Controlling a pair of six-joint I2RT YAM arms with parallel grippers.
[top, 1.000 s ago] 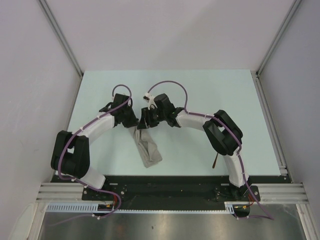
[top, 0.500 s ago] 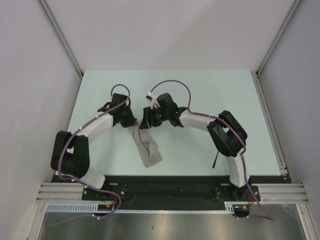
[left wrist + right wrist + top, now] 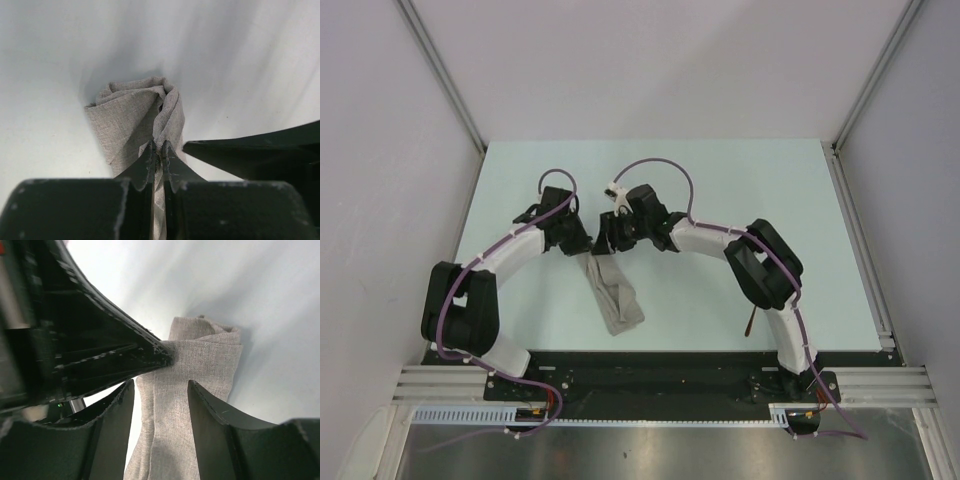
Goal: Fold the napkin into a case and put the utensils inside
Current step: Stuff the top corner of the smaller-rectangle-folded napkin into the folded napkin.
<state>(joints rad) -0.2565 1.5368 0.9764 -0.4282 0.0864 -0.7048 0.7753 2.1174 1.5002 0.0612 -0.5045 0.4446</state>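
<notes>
Top external view first: a pale mint-green table (image 3: pixel 720 180) with both arms curling in from the near edge to meet over the middle, and between them the plain grey-beige cloth napkin (image 3: pixel 617 298), folded into a narrow oblong. It lies on the near half of the table, a touch left of centre, with one end close to the near edge and the strip slanting away and leftward to where the two wrists meet. The left gripper (image 3: pixel 582 246) is right on that far end, and the right gripper (image 3: pixel 610 246) is just beside it, the two almost touching. Over to the left wrist view: the jaws are clenched tight on a raised ridge of the cloth, pinching it between the tips, while the rest of the napkin bunches in soft folds on the table beyond, and a dark finger (image 3: pixel 250 150) of the other arm pokes in from the right. Now the right wrist view: the jaws stand apart and released, one finger on either side of the strip of cloth, and a sliver of bare table shows between the cloth and the finger nearer the other arm. The left arm's dark fingertip (image 3: pixel 125 352) comes in from the side and nips the cloth's edge just ahead of them. Back on top, a slim copper-orange fork (image 3: pixel 750 322) lies near the near edge on the right, well apart from the napkin and partly hidden by the right arm.
</notes>
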